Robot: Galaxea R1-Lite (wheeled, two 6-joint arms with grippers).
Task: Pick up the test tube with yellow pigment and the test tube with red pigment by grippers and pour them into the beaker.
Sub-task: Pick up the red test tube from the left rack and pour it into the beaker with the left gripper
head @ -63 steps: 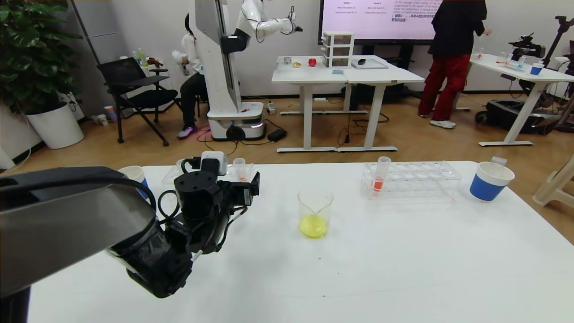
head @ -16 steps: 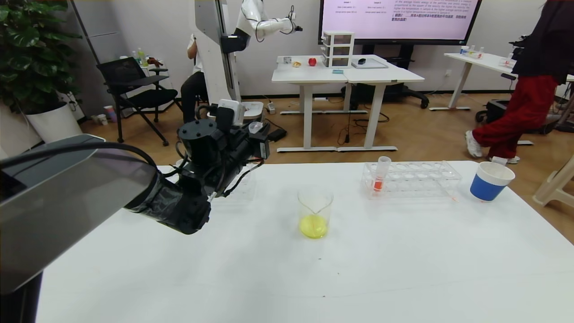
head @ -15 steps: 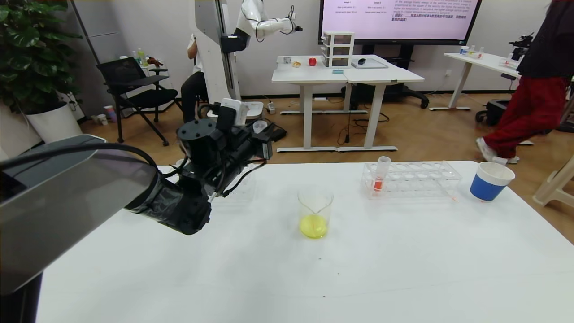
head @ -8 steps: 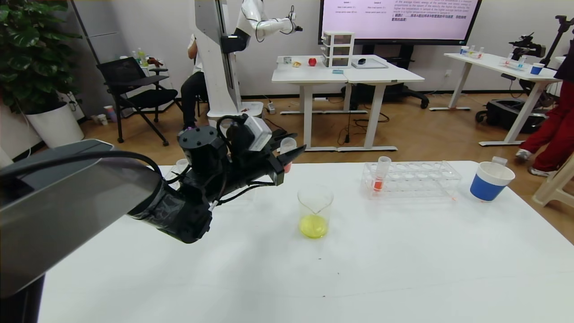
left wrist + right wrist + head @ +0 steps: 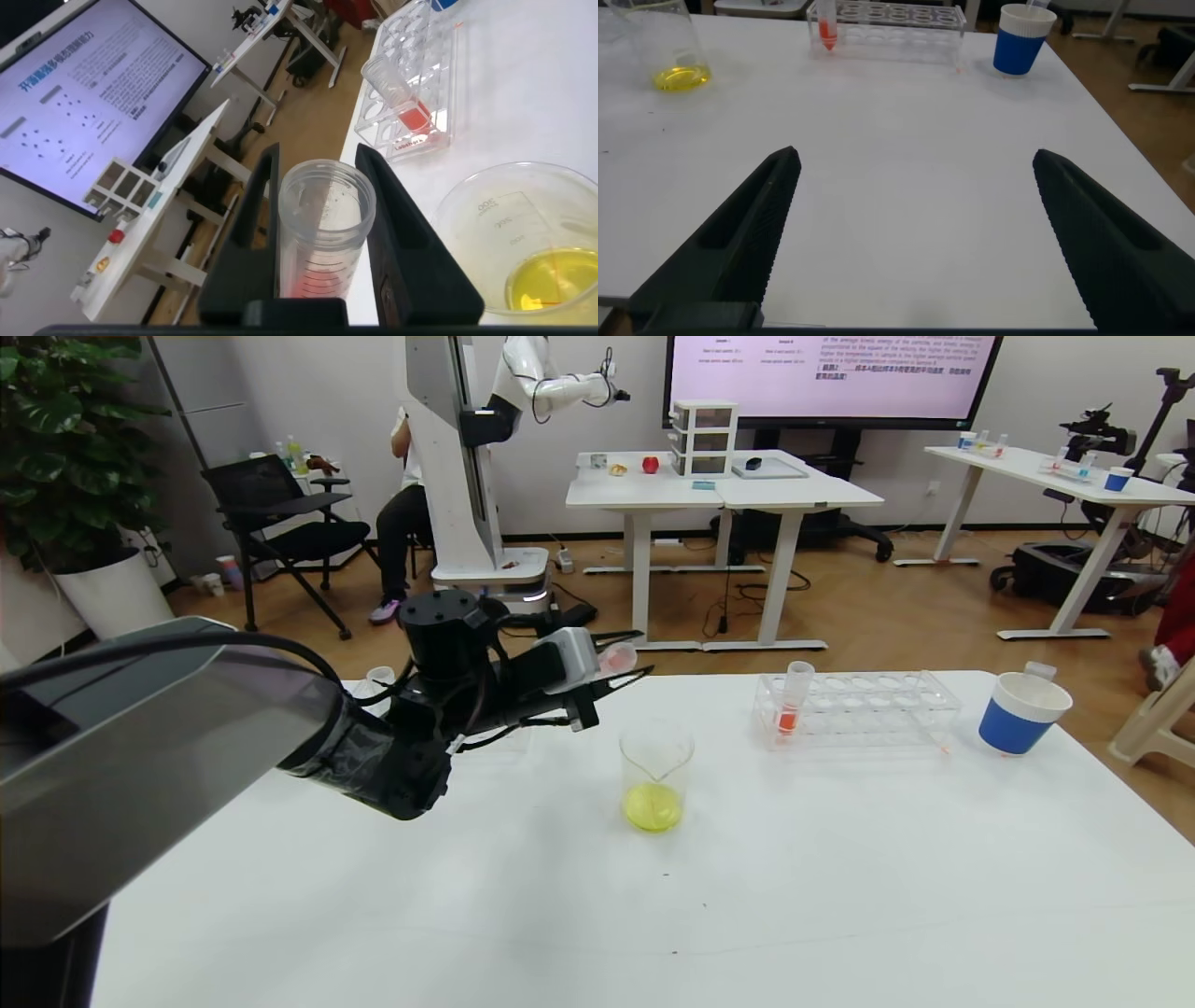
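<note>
My left gripper [image 5: 624,669] is shut on the test tube with red pigment [image 5: 613,659]. It holds the tube tilted almost level, mouth pointing right, above and just left of the beaker [image 5: 656,778]. The beaker holds yellow liquid at its bottom. In the left wrist view the tube [image 5: 322,238] sits between the black fingers [image 5: 408,238], with red liquid low inside and the beaker [image 5: 523,245] beyond. A second red tube [image 5: 792,701] stands in the right rack [image 5: 878,711]. The yellow tube is out of view. My right gripper [image 5: 915,159] is open and empty above the near table.
A blue-and-white paper cup [image 5: 1020,711] stands at the far right, also in the right wrist view [image 5: 1022,37]. Another cup [image 5: 379,679] and a clear rack are partly hidden behind my left arm. The table's far edge lies just behind the racks.
My left gripper has lifted the red tube from the left rack, carried it right toward the beaker, and tipped it from upright to nearly level.
</note>
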